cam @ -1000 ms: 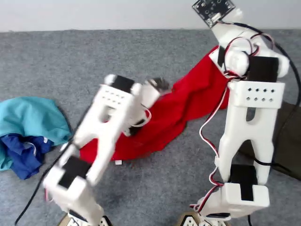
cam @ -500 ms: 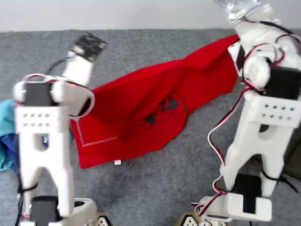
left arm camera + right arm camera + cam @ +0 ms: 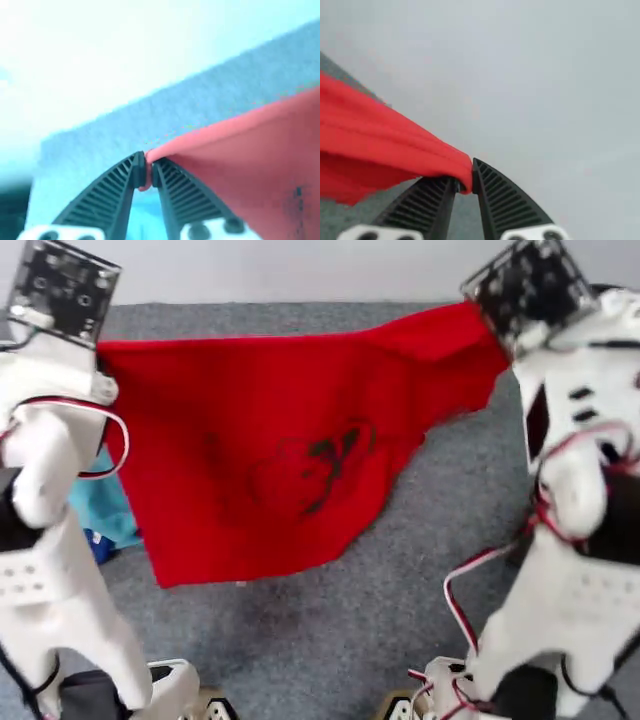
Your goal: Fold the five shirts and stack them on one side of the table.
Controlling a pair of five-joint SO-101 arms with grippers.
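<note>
Left gripper (image 3: 146, 174): jaws pinched narrow on one top corner of red shirt (image 3: 280, 440), raised over table's (image 3: 400, 580) far left corner.
Teal shirt (image 3: 103, 508): bunched at table's left edge, partly behind red shirt; blue shirt (image 3: 97, 544) touching it.
Red shirt: spread between both grippers, lower hem over table's middle.
Right gripper (image 3: 465, 182): jaws clamped on opposite top corner, far right.

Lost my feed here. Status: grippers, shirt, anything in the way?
Both shut on the red shirt, one corner each: left gripper, right gripper. Shirt spread wide between them. Nearby, teal shirt bunched on the table, partly behind the red.
</note>
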